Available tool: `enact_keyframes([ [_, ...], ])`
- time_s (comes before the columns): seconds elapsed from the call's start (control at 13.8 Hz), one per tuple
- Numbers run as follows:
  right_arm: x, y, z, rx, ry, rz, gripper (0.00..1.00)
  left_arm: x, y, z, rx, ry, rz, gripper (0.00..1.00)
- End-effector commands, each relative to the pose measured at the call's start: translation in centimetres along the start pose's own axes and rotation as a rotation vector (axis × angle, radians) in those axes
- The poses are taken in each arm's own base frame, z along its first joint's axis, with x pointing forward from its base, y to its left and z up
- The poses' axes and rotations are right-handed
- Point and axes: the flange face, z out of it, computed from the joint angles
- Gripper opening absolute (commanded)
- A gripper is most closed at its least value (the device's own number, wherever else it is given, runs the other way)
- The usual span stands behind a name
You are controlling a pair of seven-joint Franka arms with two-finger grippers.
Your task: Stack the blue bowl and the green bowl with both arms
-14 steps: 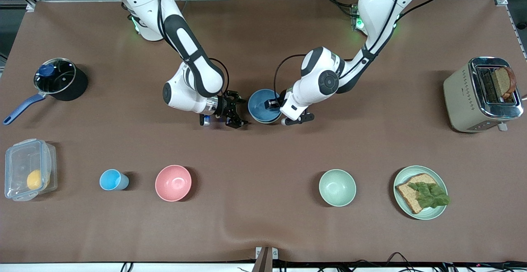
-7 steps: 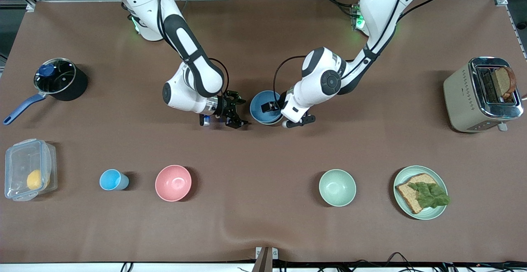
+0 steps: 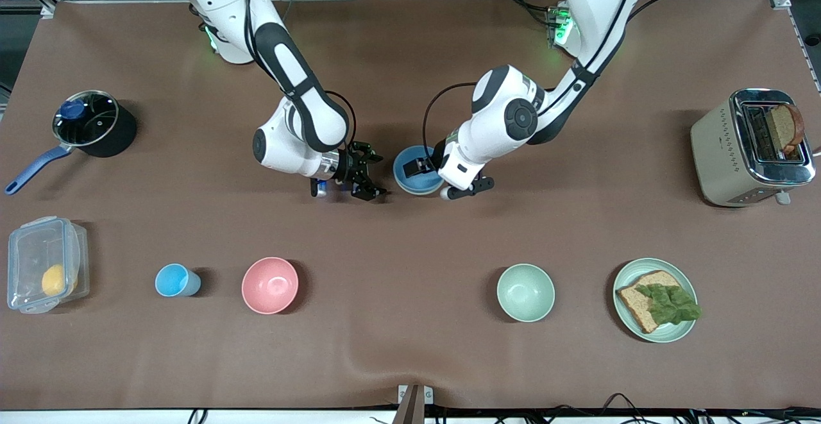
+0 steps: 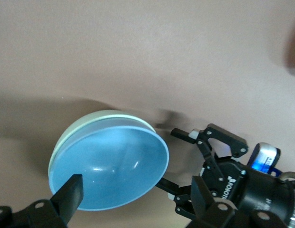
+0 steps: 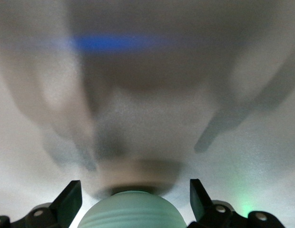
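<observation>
Front view: near the middle of the brown counter (image 3: pixel 410 360), the blue bowl (image 3: pixel 410 169) sits nested inside the green bowl (image 4: pixel 85 121), whose pale rim shows just under the blue one in the left wrist view. The left tool (image 3: pixel 428 169) is at this stack on the side toward the left arm's end of the counter, its fingers (image 4: pixel 69 194) spread apart; I cannot tell whether they touch the blue rim. The right tool (image 3: pixel 367 180) hangs just beside the stack on the side toward the right arm's end, its fingers (image 4: pixel 185 134) apart and holding nothing. Nearer the front camera than the stack sit a pink bowl (image 3: pixel 270 285) and a paler mint-green bowl (image 3: pixel 525 292), well apart from it.
</observation>
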Motion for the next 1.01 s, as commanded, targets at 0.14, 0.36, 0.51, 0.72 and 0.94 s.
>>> enact_keyframes([
  [0.14, 1.2, 1.1, -1.6, -0.014, 0.008, -0.021, 1.00, 3.9, -0.1, -7.1, -0.003, 0.120, -0.028, 1.00],
  [0.36, 3.1, 0.3, -3.9, -0.132, -0.019, -0.078, 1.00, 7.8, -0.6, -12.4, 0.037, 0.210, -0.005, 1.00],
  [0.51, 5.0, -0.4, -7.2, -0.236, -0.035, -0.125, 1.00, 10.0, -0.5, -17.0, 0.142, 0.215, 0.028, 1.00],
  [0.72, 9.3, -1.5, -14.0, -0.458, 0.005, -0.284, 1.00, 11.7, -1.5, -22.8, 0.320, 0.246, 0.060, 1.00],
  [0.94, 13.2, -1.7, -21.5, -0.542, -0.025, -0.512, 1.00, 11.4, -3.2, -28.0, 0.483, 0.351, 0.100, 1.00],
])
